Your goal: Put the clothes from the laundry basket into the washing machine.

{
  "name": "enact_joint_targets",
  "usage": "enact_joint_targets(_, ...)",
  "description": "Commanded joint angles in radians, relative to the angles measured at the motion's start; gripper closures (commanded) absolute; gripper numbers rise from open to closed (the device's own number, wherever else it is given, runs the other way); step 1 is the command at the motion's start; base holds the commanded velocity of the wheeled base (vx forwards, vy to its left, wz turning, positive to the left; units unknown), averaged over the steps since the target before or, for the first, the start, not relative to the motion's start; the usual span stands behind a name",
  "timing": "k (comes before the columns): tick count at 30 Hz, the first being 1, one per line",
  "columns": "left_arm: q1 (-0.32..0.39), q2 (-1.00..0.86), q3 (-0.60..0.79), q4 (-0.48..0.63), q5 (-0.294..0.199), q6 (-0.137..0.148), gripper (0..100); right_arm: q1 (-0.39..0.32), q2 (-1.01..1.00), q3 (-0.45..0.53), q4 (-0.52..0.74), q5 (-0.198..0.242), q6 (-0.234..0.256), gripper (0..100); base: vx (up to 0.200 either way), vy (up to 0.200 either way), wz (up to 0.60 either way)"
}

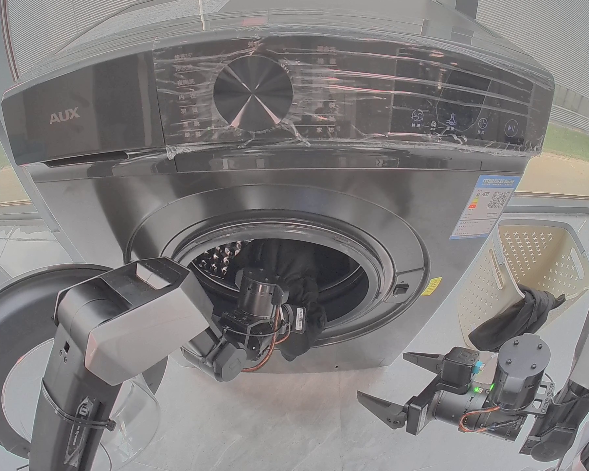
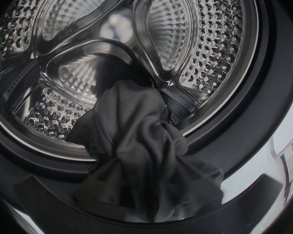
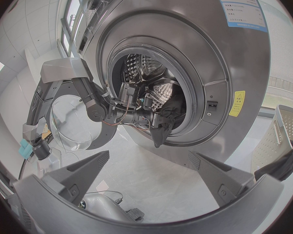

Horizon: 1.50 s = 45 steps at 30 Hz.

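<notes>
The washing machine stands with its round door swung open to the left. My left gripper is at the lower lip of the drum mouth. Its fingers stand apart, and a black garment is bunched between them, lying half in the perforated drum and half over the rubber seal. The same garment droops over the lip. The cream laundry basket leans to the right of the machine with another black garment draped over its rim. My right gripper hovers open and empty, low in front of the basket.
The glass door juts out on the left beside my left arm. Pale floor lies bare in front of the machine. The basket sits close to the machine's right side.
</notes>
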Motion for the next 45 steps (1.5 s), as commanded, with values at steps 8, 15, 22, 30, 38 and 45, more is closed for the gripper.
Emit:
enact_joint_targets(8, 0.049, 0.031, -0.261, -0.032, 0.059, -0.027, 100, 0.0, -0.003, -0.002, 0.0, 0.0, 0.001, 0, 0.0, 0.0, 0.0)
enact_joint_targets(15, 0.049, 0.028, -0.212, -0.063, 0.059, -0.025, 100, 0.0, 0.002, -0.001, 0.0, 0.002, 0.001, 0, 0.0, 0.0, 0.0)
enact_joint_targets(22, 0.028, 0.016, -0.108, -0.06, 0.054, -0.021, 0, -0.008, 0.007, -0.002, 0.0, 0.002, 0.001, 0, 0.0, 0.0, 0.0)
enact_joint_targets(30, 0.008, 0.034, -0.031, -0.066, 0.033, -0.014, 0, -0.008, 0.007, -0.002, 0.0, 0.002, 0.001, 0, 0.0, 0.0, 0.0)
enact_joint_targets(38, 0.011, 0.085, -0.051, -0.069, 0.028, -0.002, 100, -0.008, 0.008, -0.005, -0.002, 0.002, 0.001, 0, 0.0, 0.0, 0.0)
enact_joint_targets(45, 0.051, 0.069, -0.157, -0.074, 0.045, -0.01, 100, -0.009, 0.003, -0.005, -0.002, 0.003, 0.001, 0, 0.0, 0.0, 0.0)
